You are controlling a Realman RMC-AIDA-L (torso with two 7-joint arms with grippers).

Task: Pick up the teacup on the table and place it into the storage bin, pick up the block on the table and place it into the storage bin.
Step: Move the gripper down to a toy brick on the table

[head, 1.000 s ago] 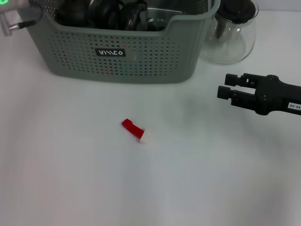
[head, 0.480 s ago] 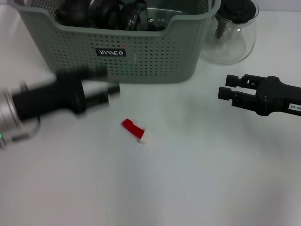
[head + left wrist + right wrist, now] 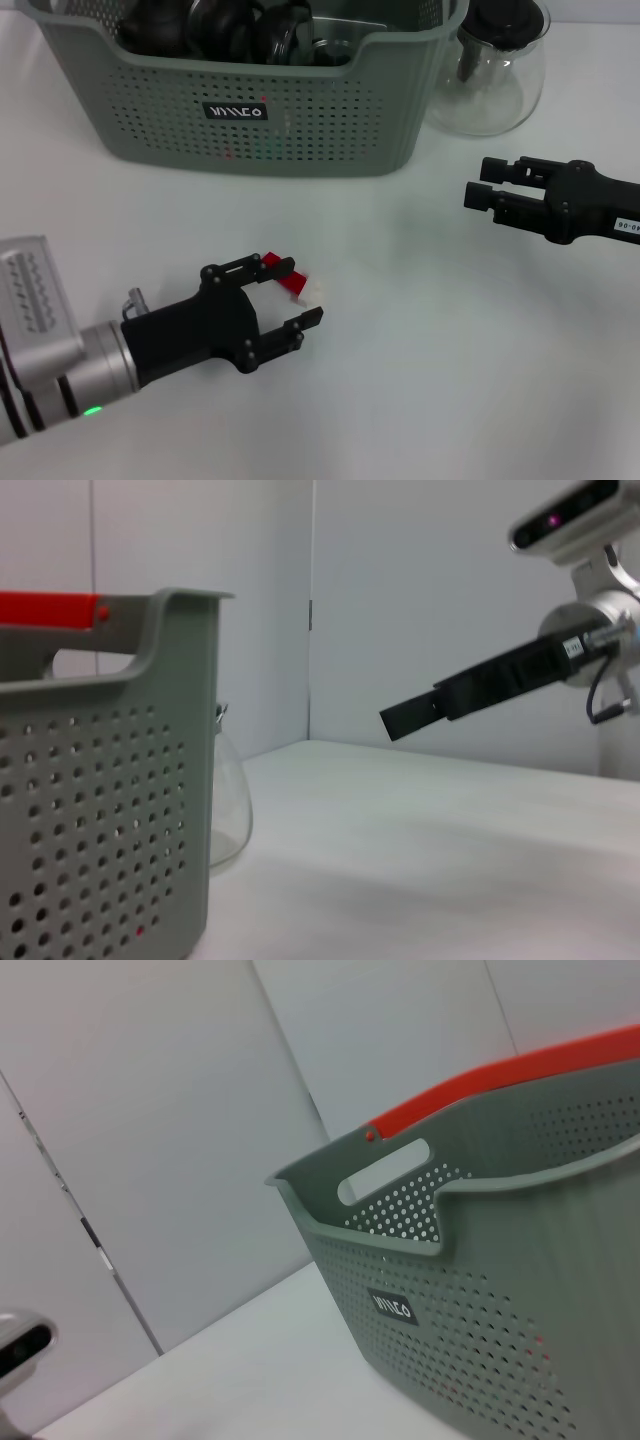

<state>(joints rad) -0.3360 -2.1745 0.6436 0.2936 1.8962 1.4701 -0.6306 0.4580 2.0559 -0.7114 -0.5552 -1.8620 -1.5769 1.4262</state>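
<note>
- You had the white tabletop [image 3: 420, 400] carrying everything in the head view.
- Your storage bin [image 3: 300, 120] stood at the tabletop's far edge, left of centre, its dipped front rim and small black label with white letters facing the robot. Dark rounded items lay inside it; I could not tell whether one of them was the teacup. The wrist views showed a red handle along the bin's top.
- A clear glass teapot [image 3: 497, 75] stood just beside the bin's right wall, at the far edge towards the right corner.
- Your left arm reached in from the near left corner. Its left claw [image 3: 295, 292] was low over the middle of the tabletop, fingers spread apart, one on the far side of the block and one on the near side. It gripped nothing that I could see; I could not tell whether a finger touched the block.
- Your right claw [image 3: 477, 183] hovered near the right edge, well apart from the block, pointing left. Its two fingers stood apart with nothing between them.
- The block [image 3: 292, 280], a small red piece with a white end, lay flat on the tabletop near its middle, outside the bin.
</note>
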